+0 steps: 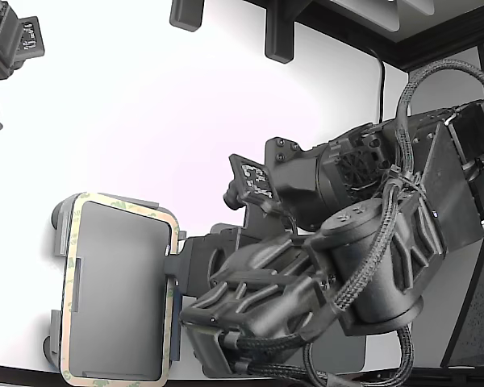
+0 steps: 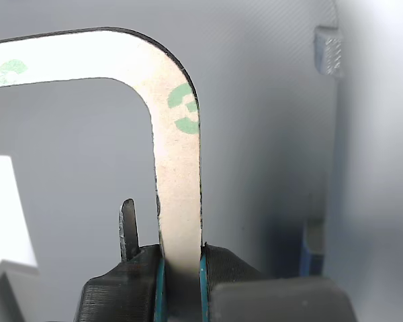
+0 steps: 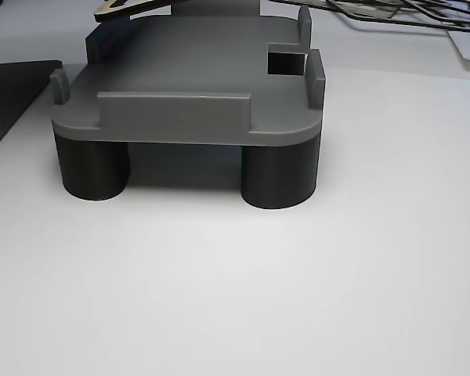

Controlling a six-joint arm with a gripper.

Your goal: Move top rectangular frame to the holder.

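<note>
The beige frame (image 1: 71, 274) with green speckles hangs over the light grey holder (image 1: 117, 290) at the lower left of the exterior view, roughly matching its outline. My gripper (image 1: 176, 270) is shut on the frame's side nearest the arm. In the wrist view the gripper (image 2: 181, 265) has both jaws pinching the frame's strip (image 2: 178, 174) just below a rounded corner, with the holder's surface (image 2: 255, 134) and one raised tab (image 2: 329, 52) behind it. In the other view the holder (image 3: 196, 78) stands on round legs, and only a corner of the frame (image 3: 121, 9) shows, raised above its far edge.
A dark mat (image 3: 16, 86) lies beside the holder. Thin dark frames (image 3: 392, 12) lie behind it. Part of a second arm (image 1: 8, 48) shows at the exterior view's top left. Dark fixtures (image 1: 278, 32) stand at the table's far edge.
</note>
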